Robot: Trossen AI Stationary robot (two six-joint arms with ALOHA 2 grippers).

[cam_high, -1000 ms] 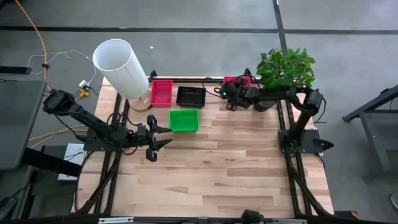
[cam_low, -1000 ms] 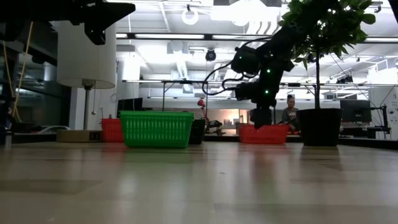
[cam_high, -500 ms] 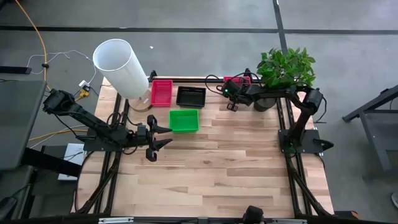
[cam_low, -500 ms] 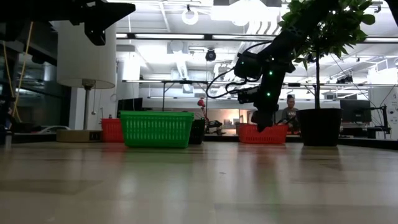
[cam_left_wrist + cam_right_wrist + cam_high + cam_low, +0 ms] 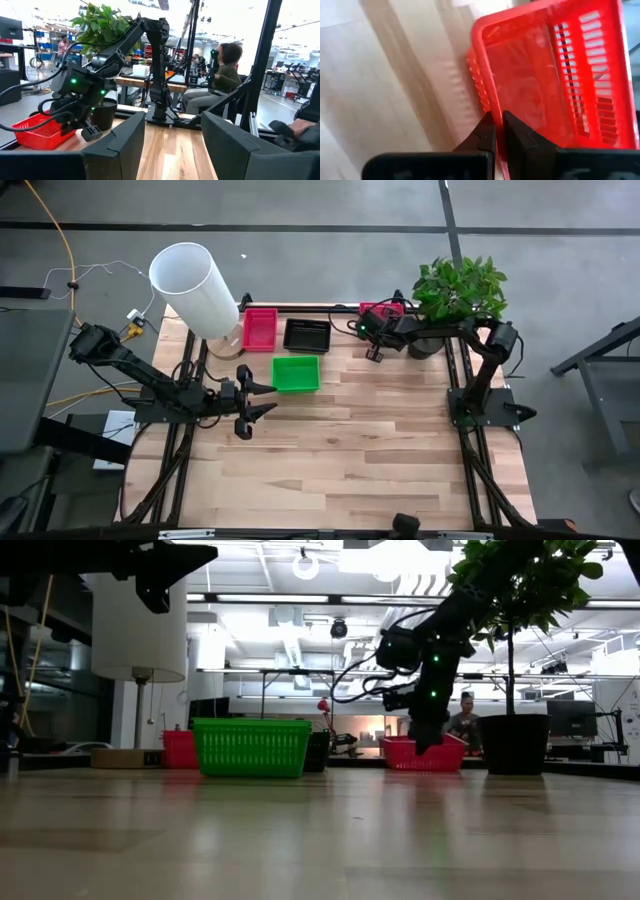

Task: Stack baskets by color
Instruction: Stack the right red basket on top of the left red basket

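One pink-red basket [image 5: 555, 80] sits at the table's far edge beside the potted plant [image 5: 458, 295], its near rim pinched by the right gripper [image 5: 497, 125]. Pink [image 5: 260, 328], black [image 5: 307, 334] and green baskets [image 5: 296, 373] lie apart mid-table. Near them the left gripper [image 5: 250, 402] hovers, jaws spread.

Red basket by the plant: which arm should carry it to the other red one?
Right. The right gripper is already shut on the red basket wall beside the plant. The left gripper sits open near the green basket, across the table.
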